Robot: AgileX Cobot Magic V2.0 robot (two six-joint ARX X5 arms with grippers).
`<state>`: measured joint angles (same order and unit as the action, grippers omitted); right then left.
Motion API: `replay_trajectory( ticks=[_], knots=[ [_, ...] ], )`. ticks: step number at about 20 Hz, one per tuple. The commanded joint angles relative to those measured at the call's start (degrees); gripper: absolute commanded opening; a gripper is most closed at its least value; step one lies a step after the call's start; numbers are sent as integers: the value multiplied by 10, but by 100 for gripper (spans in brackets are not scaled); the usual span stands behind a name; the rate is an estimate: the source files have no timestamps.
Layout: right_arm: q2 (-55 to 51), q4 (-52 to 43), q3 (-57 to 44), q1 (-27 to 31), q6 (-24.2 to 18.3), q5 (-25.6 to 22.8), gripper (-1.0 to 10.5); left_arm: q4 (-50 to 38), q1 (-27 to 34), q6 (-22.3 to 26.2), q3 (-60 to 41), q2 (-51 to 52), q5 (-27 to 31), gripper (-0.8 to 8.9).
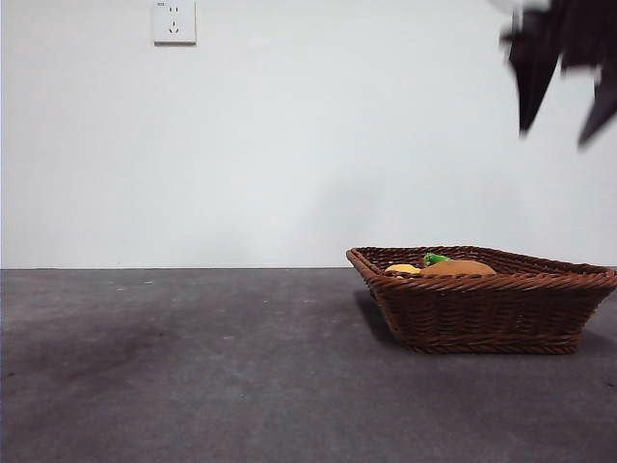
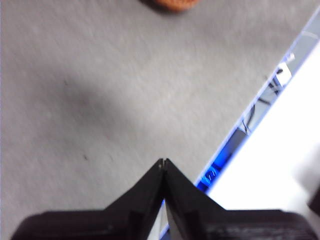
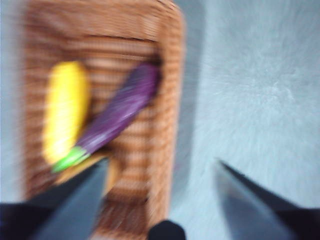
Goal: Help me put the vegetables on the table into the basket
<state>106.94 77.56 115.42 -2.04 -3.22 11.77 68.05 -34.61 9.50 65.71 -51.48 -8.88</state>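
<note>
A flat, dark grey desk (image 1: 193,367) with faint pale scuffs. A brown woven wicker basket (image 1: 482,313) rests directly on it. The desk surface stretching away beside the basket is plain grey.

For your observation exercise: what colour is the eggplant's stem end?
Bright green, on the purple eggplant lying in the basket; clearest in the right wrist view.

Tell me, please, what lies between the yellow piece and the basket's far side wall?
The eggplant, in the right wrist view: it lies slantwise in the basket, beside the yellow piece, its dark tip by that wall.
</note>
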Motion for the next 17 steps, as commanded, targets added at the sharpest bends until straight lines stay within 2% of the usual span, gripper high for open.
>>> replay_trajectory(
  ticks=[1,3,10,17],
  knots=[
    [-70,13,0,-10,7,-15,-8,-17,2,7,4,1,1,-2],
    [-142,14,-1,-18,7,-35,-8,-16,2,6,4,0,1,-2],
    [-360,14,-66,-21,15,-37,0,-21,2,6,4,-9,-1,-1],
    [-377,14,-67,-21,13,-101,0,-102,1,6,3,-31,-1,-1]
  ],
)
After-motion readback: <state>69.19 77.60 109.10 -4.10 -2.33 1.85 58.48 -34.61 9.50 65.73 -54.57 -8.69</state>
